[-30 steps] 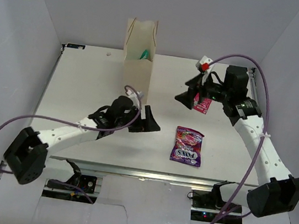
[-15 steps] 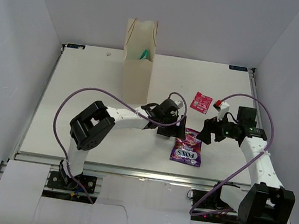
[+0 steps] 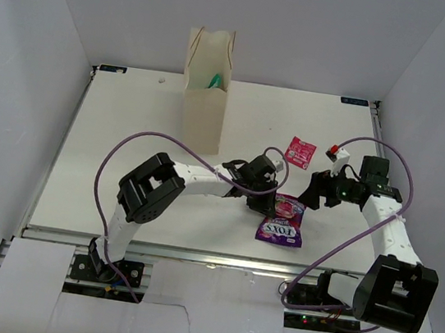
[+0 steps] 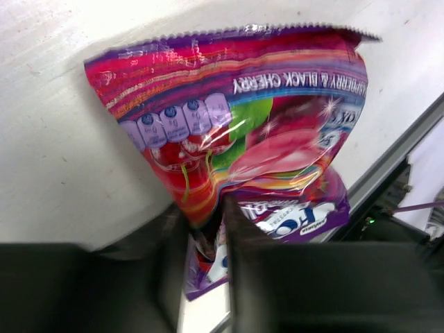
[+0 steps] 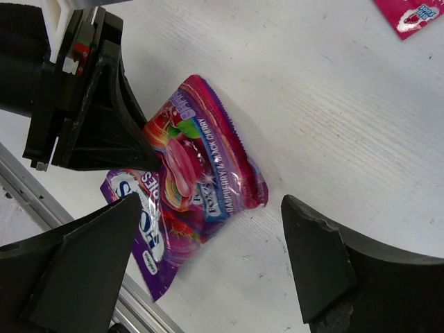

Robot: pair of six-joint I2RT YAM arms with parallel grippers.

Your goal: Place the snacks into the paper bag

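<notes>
Left tool [image 4: 206, 211] is pinched tight on the purple-pink packet [image 4: 243, 132], bunching one end up. The rest of it lies on the tabletop [image 3: 127, 137], lower centre of the top view. Right tool [image 5: 211, 202] hangs just right of it, fingers spread wide, nothing between them.

The paper bag [image 3: 204, 106] stands upright at upper centre, and a teal packet [image 3: 215, 81] peeks from its mouth, so at least one snack looks banked. Two lie outside: this one in the grip, and the small pink-red packet [image 3: 299, 151] lying flat, right of centre. The other snacks are out of sight, likely down in the bag.

White lettering on the gripped packet looks like "FOX'S", and the wrist view gives "BERRY & BLACK CHERRY". The pink-red packet's print is too small to read.
</notes>
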